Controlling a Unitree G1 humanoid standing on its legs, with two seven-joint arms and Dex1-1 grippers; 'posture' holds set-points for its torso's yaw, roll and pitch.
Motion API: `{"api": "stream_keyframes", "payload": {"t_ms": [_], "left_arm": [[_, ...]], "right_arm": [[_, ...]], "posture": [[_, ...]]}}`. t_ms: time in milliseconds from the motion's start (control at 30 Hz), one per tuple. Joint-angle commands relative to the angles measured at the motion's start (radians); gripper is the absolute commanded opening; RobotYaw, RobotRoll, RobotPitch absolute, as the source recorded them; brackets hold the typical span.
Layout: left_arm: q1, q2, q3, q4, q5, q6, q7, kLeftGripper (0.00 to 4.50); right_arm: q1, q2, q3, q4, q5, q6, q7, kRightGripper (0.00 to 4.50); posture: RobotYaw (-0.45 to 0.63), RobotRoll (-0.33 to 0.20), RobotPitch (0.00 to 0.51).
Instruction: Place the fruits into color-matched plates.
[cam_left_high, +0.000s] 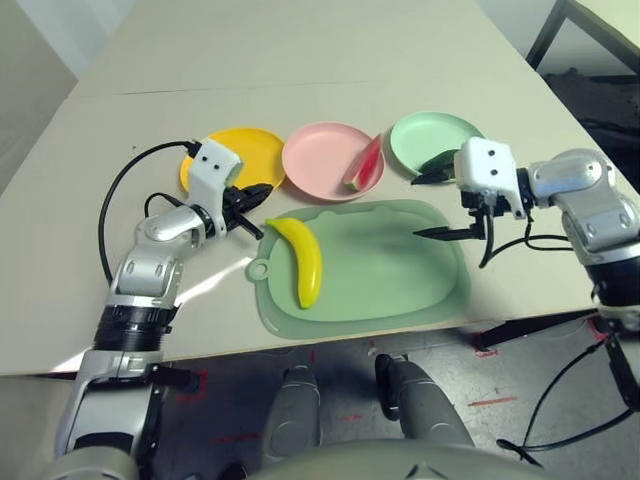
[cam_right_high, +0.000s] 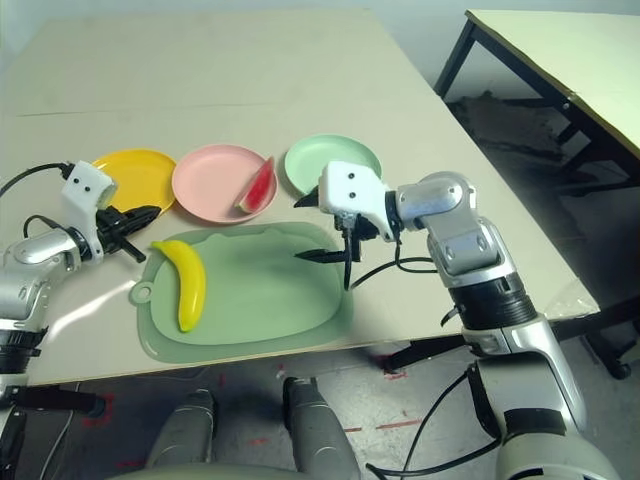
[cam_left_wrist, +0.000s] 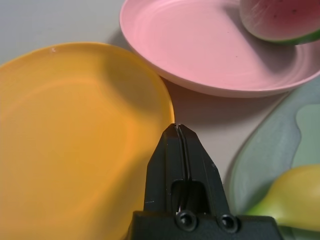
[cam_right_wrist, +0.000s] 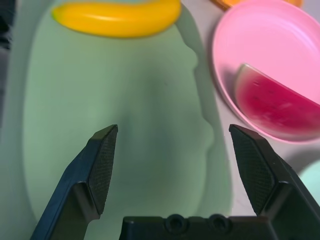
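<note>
Curved, smooth banana (cam_left_high: 303, 262) on mat (cam_left_high: 370, 270); left gripper (cam_left_wrist: 179, 127) closed, right gripper (cam_right_wrist: 173, 129) wide.

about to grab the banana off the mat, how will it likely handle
The banana looks smooth and slightly glossy, so it may slip if gripped near a tapered end. Its even, moulded-looking surface suggests stiff, probably light plastic. Lying on its side, its curve should make it more likely to rock or swivel than roll.

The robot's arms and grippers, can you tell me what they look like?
Both arms are silver with black bands at the joints and loose black cables. Each ends in a white housing marked with small dark dots. The left gripper and right gripper each have two black, tapering fingers; the right's inner faces are textured.
</note>
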Motion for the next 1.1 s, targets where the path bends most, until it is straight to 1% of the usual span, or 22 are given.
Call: {"api": "stream_keyframes", "payload": {"t_ms": [33, 100, 133, 267, 333, 400, 433, 467, 533, 633, 733, 767, 867, 933, 1100], "left_arm": [[-0.023, -0.017, -0.023, 0.026, 0.014, -0.017, -0.008, 0.04], [-0.03, -0.019, -0.024, 0.022, 0.007, -0.013, -0.024, 0.04], [-0.031, -0.006, -0.025, 0.005, -0.002, -0.007, -0.046, 0.04], [-0.023, 0.091, -0.025, -0.047, -0.012, -0.003, -0.16, 0.04], [-0.021, 0.165, -0.025, -0.058, -0.015, -0.026, -0.24, 0.04], [-0.027, 0.276, -0.026, -0.069, -0.029, -0.08, -0.384, 0.04], [-0.035, 0.319, -0.027, -0.07, -0.037, -0.115, -0.45, 0.04], [-0.053, 0.358, -0.029, -0.066, -0.044, -0.138, -0.505, 0.22], [-0.087, 0.399, -0.038, -0.053, -0.052, -0.181, -0.582, 0.67], [-0.146, 0.437, -0.069, -0.056, -0.056, -0.238, -0.701, 1.61], [-0.2, 0.444, -0.109, -0.053, -0.038, -0.317, -0.795, 2.56], [-0.223, 0.443, -0.134, -0.044, -0.015, -0.37, -0.826, 2.93], [-0.282, 0.434, -0.199, -0.006, 0.032, -0.511, -0.914, 3.92], [-0.338, 0.431, -0.279, 0.002, -0.014, -0.55, -0.941, 4.49], [-0.488, 0.446, -0.514, 0.085, -0.023, -0.71, -0.945, 4.49]], "right_arm": [[0.007, -0.012, -0.014, -0.04, 0.022, 0.028, -0.012, 4.5], [0.009, -0.017, -0.013, -0.051, 0.031, 0.03, -0.008, 4.5], [0.013, -0.027, -0.011, -0.059, 0.035, 0.024, 0.003, 4.5], [0.02, -0.075, 0.017, -0.054, 0.009, -0.064, 0.062, 4.5], [0.014, -0.077, 0.017, -0.041, 0.019, -0.077, 0.075, 4.5], [0.015, -0.051, -0.004, -0.032, 0.07, -0.051, 0.076, 4.5], [0.021, -0.037, -0.016, -0.032, 0.099, -0.035, 0.075, 4.5], [0.037, -0.021, -0.03, -0.038, 0.136, -0.011, 0.071, 4.5], [0.069, 0.005, -0.054, -0.052, 0.196, 0.035, 0.06, 4.5], [0.142, 0.033, -0.087, -0.072, 0.28, 0.061, 0.066, 4.5], [0.214, 0.059, -0.111, -0.088, 0.35, 0.07, 0.071, 4.5], [0.237, 0.07, -0.115, -0.09, 0.366, 0.075, 0.064, 4.5], [0.288, 0.088, -0.105, -0.092, 0.362, 0.053, 0.052, 4.5], [0.31, 0.107, -0.096, -0.086, 0.344, 0.029, 0.032, 4.5], [0.336, 0.139, -0.079, -0.106, 0.33, 0.009, -0.006, 4.5]], "posture": [[-0.03, 0.0, 0.194], [-0.04, 0.0, 0.192], [-0.05, 0.0, 0.191], [-0.05, 0.0, 0.188], [-0.05, 0.0, 0.188], [-0.03, 0.0, 0.186], [-0.03, 0.0, 0.186], [-0.03, 0.0, 0.184], [-0.02, 0.0, 0.183], [-0.02, 0.0, 0.184], [-0.02, 0.0, 0.184], [-0.02, 0.0, 0.185], [-0.03, 0.0, 0.184], [-0.04, 0.0, 0.189], [-0.08, 0.0, 0.198]]}}
